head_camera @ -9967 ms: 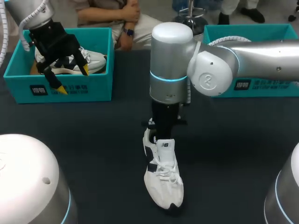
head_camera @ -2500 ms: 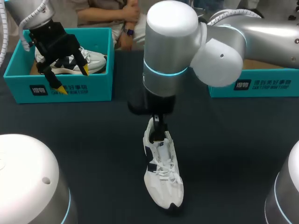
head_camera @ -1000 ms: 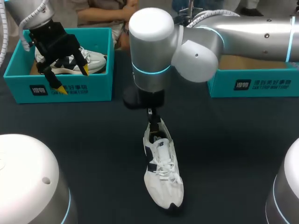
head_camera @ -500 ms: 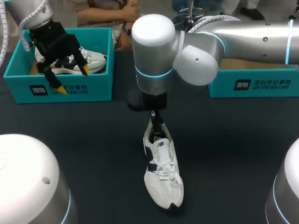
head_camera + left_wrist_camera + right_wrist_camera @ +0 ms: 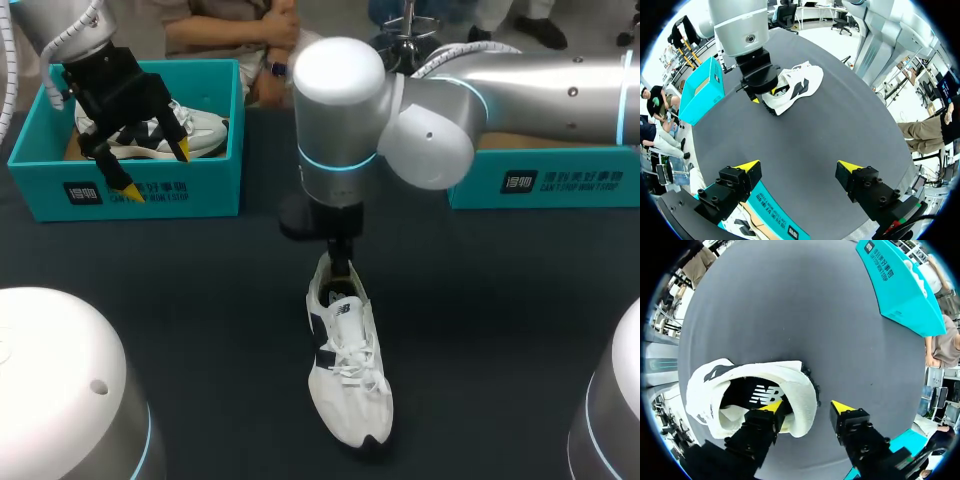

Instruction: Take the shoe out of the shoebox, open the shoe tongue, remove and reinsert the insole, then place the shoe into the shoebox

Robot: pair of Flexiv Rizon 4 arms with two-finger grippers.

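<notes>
Seeing the white shoe (image 5: 348,360) lying sole-down on the dark table (image 5: 500,330), outside both boxes, pointing its toe toward the robot and its heel away. Showing laces loosely crossed and a dark patch on the tongue.

Finding the right gripper (image 5: 807,409) hanging right over the shoe's heel and straddling the heel's back wall, with one yellow-tipped finger down inside the shoe's opening and the other outside, behind the heel. Standing moderately apart and not clamping, judging by the gap between the outer finger and the shoe.

Tracing the right arm (image 5: 520,90) back from the shoe's heel, off to the right.

Spotting the left gripper (image 5: 157,170) well apart from the shoe, beyond its heel and off to the left, hovering over a teal shoebox (image 5: 200,185), spread wide and gripping nothing. Noticing a second sneaker (image 5: 205,130) lying inside that box.

Catching the other teal shoebox (image 5: 540,185) beyond the shoe's heel on the right, sitting partly behind the right arm.
</notes>
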